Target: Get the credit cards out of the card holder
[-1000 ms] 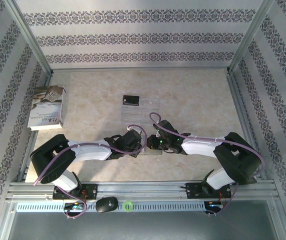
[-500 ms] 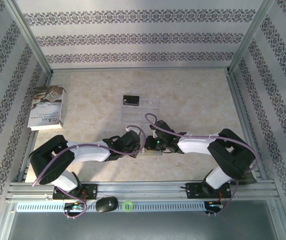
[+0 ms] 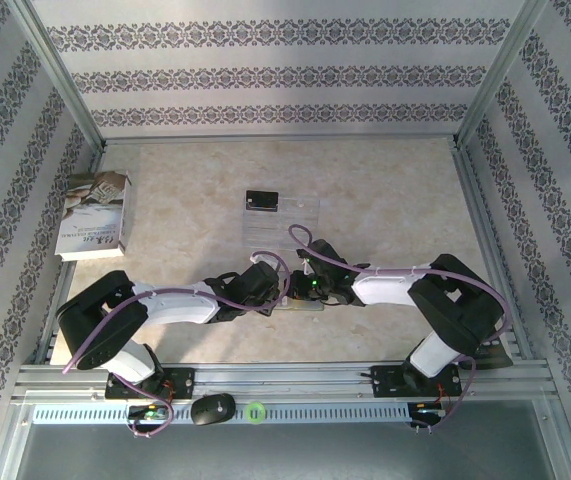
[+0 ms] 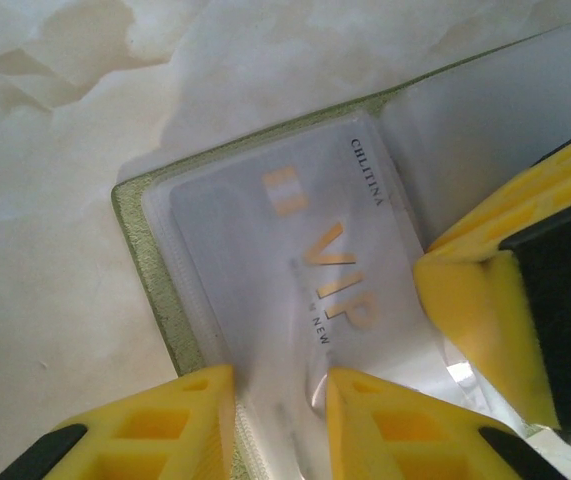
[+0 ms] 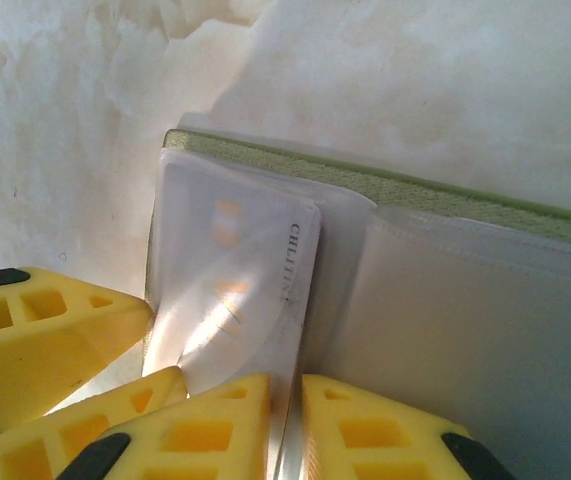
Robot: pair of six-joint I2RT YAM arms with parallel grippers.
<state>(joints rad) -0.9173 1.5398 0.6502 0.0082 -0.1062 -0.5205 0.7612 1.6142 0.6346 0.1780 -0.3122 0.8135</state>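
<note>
Left end effector (image 4: 280,390) has its jaws partly open, and we see both yellow tips set down on the near edge of the card holder (image 4: 150,285) with nothing clamped between them. The right end effector (image 5: 287,405) is closed to a thin slit on the edge of the silvery-white card (image 4: 295,250). We cannot tell whether the clear pocket film is caught in that pinch too.

The holder lies open and flat on the marbled worktop (image 3: 385,200), at the middle of its near side, between the two wrists. It has a yellow-green rim and pale, glossy pockets inside. The silvery card sits in one pocket under the film. We read "CHLITINA" in small dark letters along one edge, "VIP" in large gold letters, and a faint "NEW" beneath.

From the left wrist, one yellow finger of the right end effector covers the card's end nearest the fold.

Farther back, well apart from the holder, the black card (image 3: 261,203) with its small light mark lies on a clear plastic sheet (image 3: 300,218). A white-grey book (image 3: 95,215) rests at the far left, its print too small for us to read.
</note>
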